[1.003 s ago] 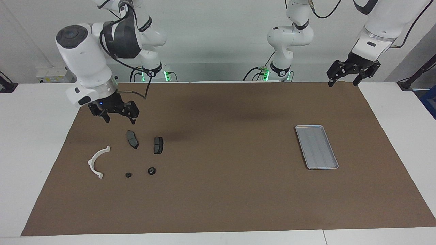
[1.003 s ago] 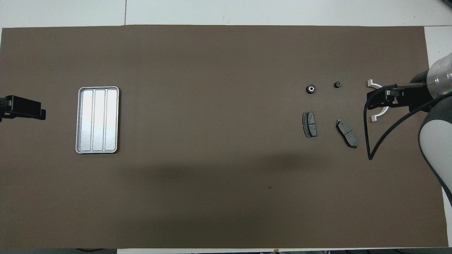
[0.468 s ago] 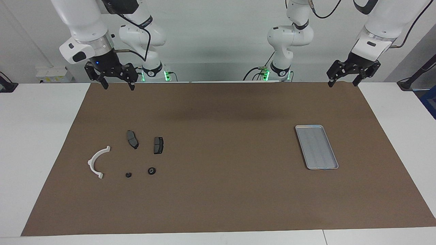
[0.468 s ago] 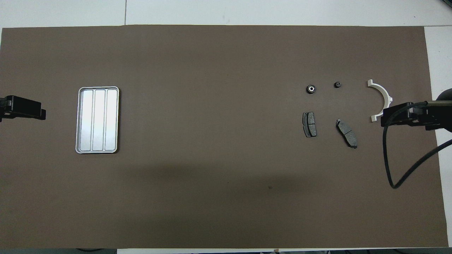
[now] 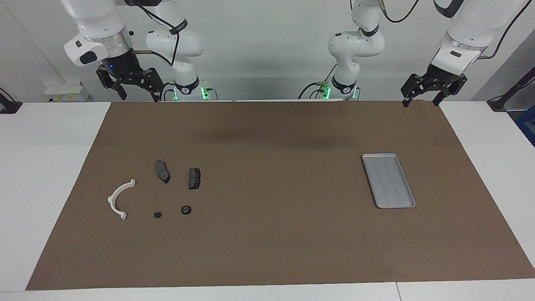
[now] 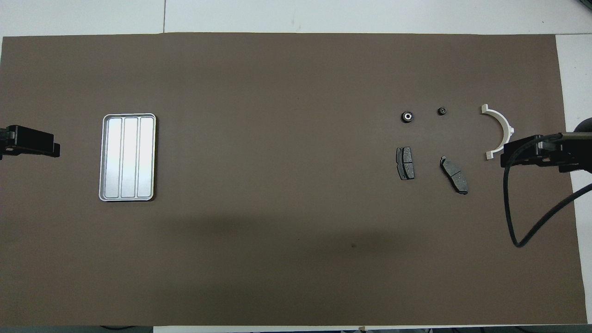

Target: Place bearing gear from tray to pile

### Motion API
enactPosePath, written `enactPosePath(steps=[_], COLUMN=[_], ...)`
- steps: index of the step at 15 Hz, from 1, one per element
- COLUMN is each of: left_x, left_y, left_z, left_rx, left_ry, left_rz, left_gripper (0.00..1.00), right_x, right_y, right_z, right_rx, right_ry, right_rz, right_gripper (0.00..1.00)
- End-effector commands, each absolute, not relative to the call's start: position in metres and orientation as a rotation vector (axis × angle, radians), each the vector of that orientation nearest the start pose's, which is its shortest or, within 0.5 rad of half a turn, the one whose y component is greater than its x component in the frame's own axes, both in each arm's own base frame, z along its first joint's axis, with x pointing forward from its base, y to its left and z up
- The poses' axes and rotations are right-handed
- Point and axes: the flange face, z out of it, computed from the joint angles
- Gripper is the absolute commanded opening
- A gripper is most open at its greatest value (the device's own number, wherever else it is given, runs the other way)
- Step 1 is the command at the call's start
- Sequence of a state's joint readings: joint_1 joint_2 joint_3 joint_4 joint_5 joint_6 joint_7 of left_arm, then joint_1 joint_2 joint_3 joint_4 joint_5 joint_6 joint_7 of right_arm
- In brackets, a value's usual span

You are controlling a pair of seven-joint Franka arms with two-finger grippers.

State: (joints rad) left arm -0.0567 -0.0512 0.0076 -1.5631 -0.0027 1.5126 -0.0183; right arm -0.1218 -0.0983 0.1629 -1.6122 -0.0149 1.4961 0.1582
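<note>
The silver tray [image 5: 388,180] lies empty toward the left arm's end of the mat and also shows in the overhead view [image 6: 127,157]. The pile lies toward the right arm's end: a white half-ring bracket [image 5: 119,198], two dark brake pads [image 5: 162,171] [image 5: 194,178], a small round bearing gear [image 5: 186,210] [image 6: 407,116] and a smaller dark round part [image 5: 157,215]. My right gripper [image 5: 139,96] is open and empty, raised over the right arm's end of the mat. My left gripper [image 5: 420,102] is open and empty, raised over the left arm's end of the mat, and waits.
A brown mat [image 5: 267,234] covers the table, with bare white tabletop [image 5: 46,167] at both ends. The right arm's black cable [image 6: 513,222] hangs over the mat near the bracket in the overhead view.
My right gripper has risen higher and drawn back toward its base. The left arm and all the parts have not moved.
</note>
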Motion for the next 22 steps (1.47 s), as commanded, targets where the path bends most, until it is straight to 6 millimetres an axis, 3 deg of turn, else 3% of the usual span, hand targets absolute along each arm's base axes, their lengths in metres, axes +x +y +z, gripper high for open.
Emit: enactPosePath(steps=[1, 10, 14, 22], left_x=[0.524, 0.524, 0.524, 0.524], left_y=[-0.025, -0.025, -0.025, -0.025], left_z=[0.653, 0.653, 0.653, 0.653], left_rx=[-3.153, -3.153, -3.153, -3.153], left_ry=[0.035, 0.035, 0.037, 0.035], left_rz=[0.013, 0.010, 0.010, 0.013], left_gripper=[1.00, 1.00, 1.00, 1.00], right_x=[0.517, 0.518, 0.517, 0.516], right_y=[0.020, 0.025, 0.037, 0.038], right_z=[0.654, 0.657, 0.657, 0.660], right_rx=[-3.202, -3.185, -3.187, -3.154], right_ry=[0.160, 0.148, 0.122, 0.134], right_rz=[-0.017, -0.022, -0.025, -0.034], right_gripper=[1.00, 1.00, 1.00, 1.00])
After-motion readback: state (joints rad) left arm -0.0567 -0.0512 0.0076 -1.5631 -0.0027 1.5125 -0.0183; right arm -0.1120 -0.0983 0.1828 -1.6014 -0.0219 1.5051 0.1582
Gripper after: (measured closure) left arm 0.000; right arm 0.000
